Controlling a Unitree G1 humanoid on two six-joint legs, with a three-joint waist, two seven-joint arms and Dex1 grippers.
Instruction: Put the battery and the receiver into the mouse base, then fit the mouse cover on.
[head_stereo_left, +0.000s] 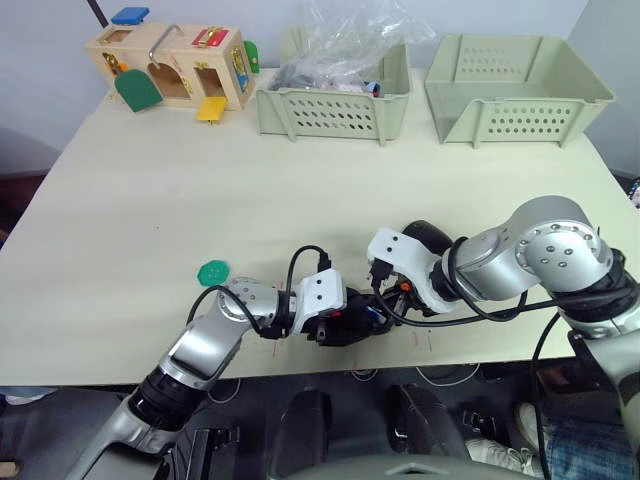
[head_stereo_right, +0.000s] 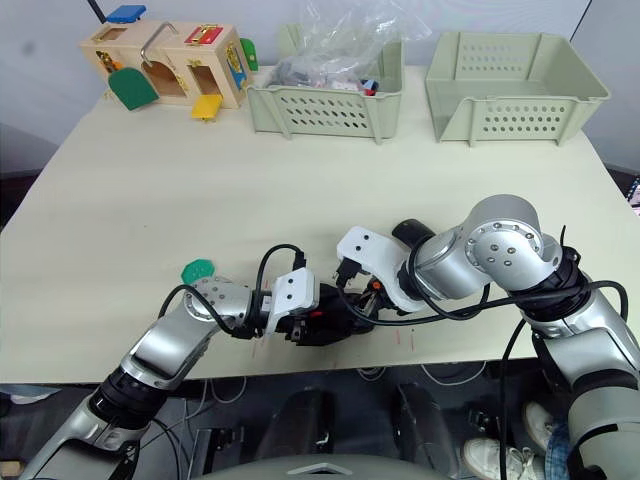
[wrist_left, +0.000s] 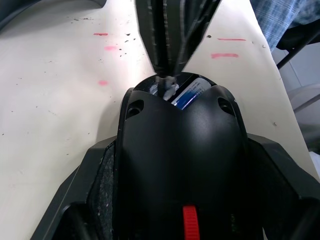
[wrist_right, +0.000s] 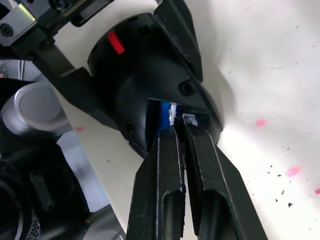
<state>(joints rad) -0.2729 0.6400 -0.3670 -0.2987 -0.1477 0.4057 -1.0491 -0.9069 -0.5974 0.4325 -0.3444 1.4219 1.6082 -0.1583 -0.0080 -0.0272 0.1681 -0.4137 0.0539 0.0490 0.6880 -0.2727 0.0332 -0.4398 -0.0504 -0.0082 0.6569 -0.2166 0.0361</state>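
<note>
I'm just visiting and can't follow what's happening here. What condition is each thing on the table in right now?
mouse base: uncovered, clamped by the left gripper, blue battery inside.
right gripper: jaws pinched on a small silvery piece at the compartment.
mouse cover: off, lying behind the right arm.
left basket: holds a plastic bag.
right basket: empty.

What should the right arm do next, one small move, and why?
Probably ease the right gripper slightly deeper to seat the small metal receiver it pinches. The left gripper clamps the mouse base, a blue battery already lies in the compartment, and the receiver's tip sits at the opening beside it, apparently not fully in.
</note>
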